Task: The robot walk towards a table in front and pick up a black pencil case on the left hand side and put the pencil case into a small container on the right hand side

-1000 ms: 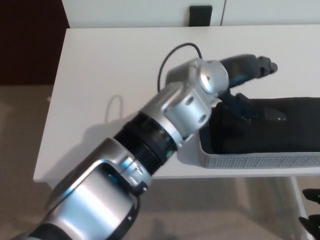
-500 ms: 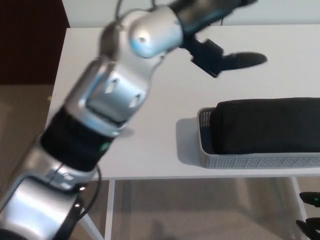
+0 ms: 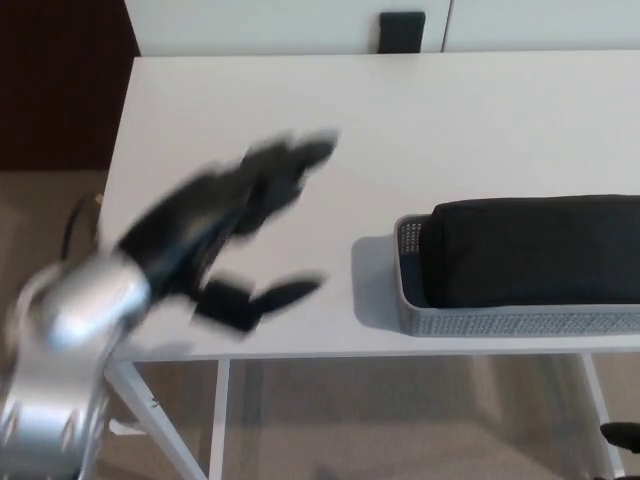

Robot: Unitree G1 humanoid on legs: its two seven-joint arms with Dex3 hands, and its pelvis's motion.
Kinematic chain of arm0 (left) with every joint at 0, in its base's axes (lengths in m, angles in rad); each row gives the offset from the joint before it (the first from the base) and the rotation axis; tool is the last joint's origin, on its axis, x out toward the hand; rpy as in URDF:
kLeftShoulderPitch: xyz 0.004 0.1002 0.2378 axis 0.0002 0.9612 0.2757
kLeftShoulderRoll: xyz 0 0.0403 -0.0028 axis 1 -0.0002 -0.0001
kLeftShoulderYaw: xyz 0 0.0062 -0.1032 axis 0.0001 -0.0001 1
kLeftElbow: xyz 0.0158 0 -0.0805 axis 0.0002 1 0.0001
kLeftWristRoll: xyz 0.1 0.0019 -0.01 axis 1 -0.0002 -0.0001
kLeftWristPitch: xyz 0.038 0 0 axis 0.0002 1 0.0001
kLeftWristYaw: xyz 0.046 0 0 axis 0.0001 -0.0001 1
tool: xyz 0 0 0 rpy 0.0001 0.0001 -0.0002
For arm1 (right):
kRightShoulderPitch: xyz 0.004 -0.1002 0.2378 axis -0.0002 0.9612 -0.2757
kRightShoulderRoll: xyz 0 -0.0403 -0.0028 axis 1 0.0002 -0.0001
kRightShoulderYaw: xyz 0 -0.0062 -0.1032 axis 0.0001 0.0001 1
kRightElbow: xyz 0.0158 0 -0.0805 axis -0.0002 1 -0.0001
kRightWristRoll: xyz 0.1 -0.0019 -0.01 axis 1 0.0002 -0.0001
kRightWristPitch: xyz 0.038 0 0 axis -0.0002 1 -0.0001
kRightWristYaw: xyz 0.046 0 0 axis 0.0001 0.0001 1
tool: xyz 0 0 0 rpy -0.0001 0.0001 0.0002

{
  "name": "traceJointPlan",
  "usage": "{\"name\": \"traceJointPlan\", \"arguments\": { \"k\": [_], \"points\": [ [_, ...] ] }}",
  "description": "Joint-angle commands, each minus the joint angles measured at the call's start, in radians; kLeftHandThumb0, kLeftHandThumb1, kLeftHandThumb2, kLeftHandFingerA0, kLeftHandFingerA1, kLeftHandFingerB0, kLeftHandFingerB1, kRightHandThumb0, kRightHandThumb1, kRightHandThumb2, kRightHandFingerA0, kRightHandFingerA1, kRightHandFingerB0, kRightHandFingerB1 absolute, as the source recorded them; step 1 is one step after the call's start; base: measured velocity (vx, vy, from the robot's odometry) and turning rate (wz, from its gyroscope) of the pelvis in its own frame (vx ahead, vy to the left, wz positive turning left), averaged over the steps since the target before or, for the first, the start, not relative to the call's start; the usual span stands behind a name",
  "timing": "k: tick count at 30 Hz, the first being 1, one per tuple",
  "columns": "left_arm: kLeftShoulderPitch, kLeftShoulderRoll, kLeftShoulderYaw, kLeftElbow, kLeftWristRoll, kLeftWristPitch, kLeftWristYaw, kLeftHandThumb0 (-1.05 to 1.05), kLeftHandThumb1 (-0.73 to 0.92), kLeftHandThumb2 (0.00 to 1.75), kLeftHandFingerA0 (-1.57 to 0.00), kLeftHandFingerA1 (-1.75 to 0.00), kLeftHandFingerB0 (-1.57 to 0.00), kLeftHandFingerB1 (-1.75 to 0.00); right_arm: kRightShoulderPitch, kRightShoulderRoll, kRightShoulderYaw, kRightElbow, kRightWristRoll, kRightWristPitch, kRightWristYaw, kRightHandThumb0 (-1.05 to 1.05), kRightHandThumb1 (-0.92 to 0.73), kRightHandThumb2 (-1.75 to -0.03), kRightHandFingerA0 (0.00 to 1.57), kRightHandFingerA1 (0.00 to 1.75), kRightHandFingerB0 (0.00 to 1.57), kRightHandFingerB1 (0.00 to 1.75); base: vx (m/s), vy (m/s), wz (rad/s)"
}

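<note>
The black pencil case [image 3: 535, 250] lies lengthwise in the small grey mesh container [image 3: 500, 322] at the right of the white table [image 3: 400, 110]. My left hand [image 3: 235, 225] is blurred by motion over the table's left front part, well left of the container. Its fingers are spread apart and hold nothing. The silver left forearm [image 3: 70, 330] drops past the table's front left corner. Of my right hand only a dark tip [image 3: 622, 435] shows at the bottom right corner, below the table edge.
A small black object [image 3: 402, 30] stands against the white wall behind the table. Dark wood fills the far left. Beige carpet and the white table legs [image 3: 215, 420] show below the front edge.
My left arm has swung away from the container, first up over the table, then down and left toward the front left corner. The pencil case stays in the container, released.
</note>
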Motion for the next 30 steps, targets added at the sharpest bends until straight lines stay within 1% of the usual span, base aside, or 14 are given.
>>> {"name": "traceJointPlan", "arguments": {
  "k": [1,3,4,5,11,14,17,18,22,24,25,26,27,30],
  "points": [
    [1.173,-0.02,0.735,-0.161,-0.561,-0.571,-0.656,-0.54,0.35,0.76,-0.04,-0.36,-0.06,-0.29,0.101,-0.006,0.001,0.186,-0.01,-0.119,-0.034,-0.35,-0.58,-0.57,0.57,0.41,0.51,0.39,0.0,0.0,0.0],
    [1.188,-0.01,0.776,-0.128,-0.59,-0.563,-0.684,-0.64,0.41,0.73,-0.08,-0.28,-0.14,-0.19,0.104,-0.006,0.004,0.194,-0.01,-0.127,-0.033,-0.35,-0.59,-0.57,0.57,0.41,0.5,0.39,0.0,0.0,0.0],
    [1.176,0.032,0.821,-0.054,-0.585,-0.565,-0.701,-0.59,0.36,0.8,-0.02,-0.4,-0.04,-0.29,0.103,0.002,-0.01,0.205,0.01,-0.134,-0.024,-0.33,-0.58,-0.57,0.56,0.42,0.5,0.39,0.0,0.0,0.0],
    [1.177,0.044,0.83,-0.037,-0.585,-0.557,-0.706,-0.73,0.37,0.66,-0.08,-0.35,-0.11,-0.22,0.107,0.001,-0.012,0.204,0.014,-0.138,-0.019,-0.32,-0.59,-0.57,0.56,0.41,0.49,0.39,0.0,0.0,0.0],
    [1.221,0.061,0.779,-0.014,-0.517,-0.651,-0.653,-0.63,0.37,0.61,-0.09,-0.33,-0.12,-0.27,0.126,0.001,-0.001,0.215,-0.002,-0.143,-0.038,-0.34,-0.58,-0.57,0.58,0.41,0.5,0.39,0.0,0.0,0.0],
    [1.195,0.06,0.653,-0.012,-0.412,-0.659,-0.544,-0.62,0.45,0.55,-0.17,-0.32,-0.16,-0.27,0.118,0.004,-0.017,0.23,0.02,-0.158,-0.026,-0.3,-0.58,-0.57,0.58,0.42,0.5,0.4,0.0,0.0,0.0],
    [0.989,0.101,0.479,0.183,-0.211,-0.577,-0.318,-0.69,0.37,0.67,-0.04,-0.39,-0.03,-0.31,0.101,0.004,-0.009,0.247,0.009,-0.155,-0.036,-0.33,-0.59,-0.57,0.58,0.41,0.49,0.39,0.0,0.0,0.0],
    [0.933,0.095,0.463,0.241,-0.2,-0.536,-0.279,-0.53,0.5,0.58,-0.08,-0.3,-0.11,-0.24,0.098,0.007,-0.008,0.244,0.008,-0.149,-0.039,-0.33,-0.59,-0.57,0.58,0.41,0.49,0.39,0.0,0.0,0.0],
    [0.605,0.09,0.363,0.679,-0.005,-0.479,0.082,-0.71,0.44,0.79,-0.04,-0.39,-0.08,-0.27,0.1,0.01,-0.012,0.261,0.014,-0.173,-0.039,-0.33,-0.59,-0.57,0.57,0.42,0.48,0.39,0.0,0.0,0.0],
    [0.55,0.116,0.324,0.768,0.056,-0.5,0.159,-0.74,0.56,0.59,-0.13,-0.34,-0.09,-0.24,0.108,0.01,-0.018,0.259,0.024,-0.187,-0.025,-0.33,-0.59,-0.58,0.57,0.42,0.47,0.39,0.0,0.0,0.0],
    [0.497,0.113,0.335,0.833,0.031,-0.473,0.168,-0.71,0.45,0.76,-0.07,-0.41,-0.06,-0.33,0.098,0.014,-0.025,0.265,0.035,-0.191,-0.017,-0.34,-0.59,-0.58,0.56,0.42,0.46,0.39,0.0,0.0,0.0],
    [0.456,0.123,0.323,0.902,0.045,-0.493,0.205,-0.49,0.58,0.61,-0.07,-0.28,-0.07,-0.24,0.093,0.015,-0.024,0.267,0.033,-0.192,-0.02,-0.34,-0.59,-0.57,0.57,0.41,0.46,0.38,0.0,0.0,0.0],
    [0.387,0.136,0.3,1.022,0.081,-0.51,0.296,-0.36,0.28,0.89,0.0,-0.5,0.0,-0.49,0.089,0.019,-0.02,0.27,0.03,-0.196,-0.025,-0.35,-0.59,-0.57,0.57,0.42,0.46,0.39,0.0,0.0,0.0],
    [0.313,0.169,0.291,1.194,0.092,-0.545,0.386,-0.35,0.3,0.89,0.0,-0.5,0.0,-0.49,0.077,0.036,-0.01,0.276,0.024,-0.204,-0.031,-0.36,-0.59,-0.57,0.57,0.42,0.46,0.38,0.0,0.0,0.0]
  ]
}}
